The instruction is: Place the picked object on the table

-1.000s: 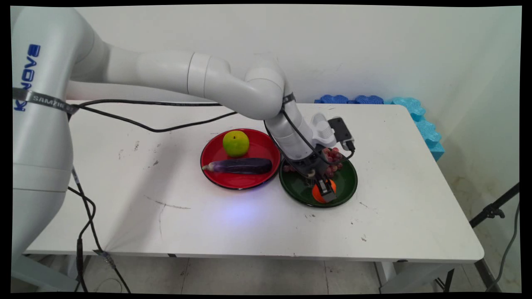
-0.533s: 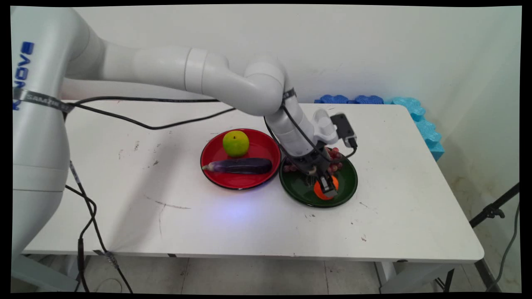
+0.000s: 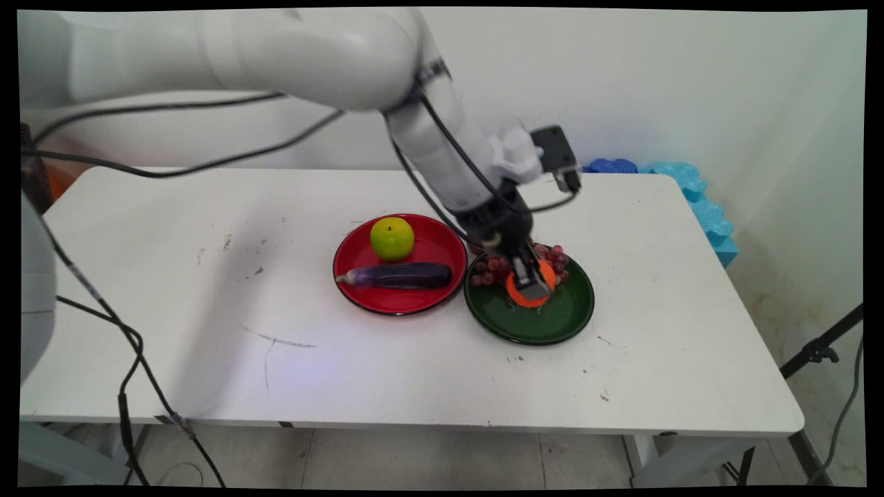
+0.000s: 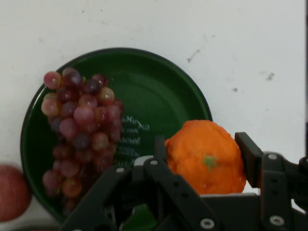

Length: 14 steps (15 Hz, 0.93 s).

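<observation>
Reaches in from upper left, forearm slanting down and right over the white table (image 3: 173,290), black cables trailing. Ends in the gripper (image 3: 530,284) poised above the green plate (image 3: 566,321). Closed snugly on the orange (image 3: 528,297), one finger (image 4: 250,154) pressed to each side, fruit lifted clear of the plate in the hand view. Lying along the plate's far rim, a bunch of red grapes (image 4: 79,130). Beside it, touching, a red plate (image 3: 442,248) with eggplant (image 3: 400,276) and green apple (image 3: 392,238).
</observation>
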### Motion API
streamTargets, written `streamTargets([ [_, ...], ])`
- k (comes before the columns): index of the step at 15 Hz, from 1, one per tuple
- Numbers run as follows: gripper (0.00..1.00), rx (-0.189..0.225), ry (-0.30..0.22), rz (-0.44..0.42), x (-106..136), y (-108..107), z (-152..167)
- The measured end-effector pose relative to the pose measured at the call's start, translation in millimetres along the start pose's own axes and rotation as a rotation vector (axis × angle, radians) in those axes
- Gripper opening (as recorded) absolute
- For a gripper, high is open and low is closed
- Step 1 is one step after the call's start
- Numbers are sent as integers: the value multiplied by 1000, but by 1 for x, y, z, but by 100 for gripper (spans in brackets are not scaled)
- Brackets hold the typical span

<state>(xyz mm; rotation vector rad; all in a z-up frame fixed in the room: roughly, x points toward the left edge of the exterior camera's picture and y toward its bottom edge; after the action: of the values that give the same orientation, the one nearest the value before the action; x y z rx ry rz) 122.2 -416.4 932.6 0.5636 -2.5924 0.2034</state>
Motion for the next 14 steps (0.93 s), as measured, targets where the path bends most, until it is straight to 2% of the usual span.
streamTargets([
  [4,0,-15,-24,18,-27,6,-51],
  [7,0,-25,-46,33,-57,8,-67],
  [10,0,-31,-47,57,-82,8,-64],
  [14,0,-42,-36,88,-106,7,-40],
])
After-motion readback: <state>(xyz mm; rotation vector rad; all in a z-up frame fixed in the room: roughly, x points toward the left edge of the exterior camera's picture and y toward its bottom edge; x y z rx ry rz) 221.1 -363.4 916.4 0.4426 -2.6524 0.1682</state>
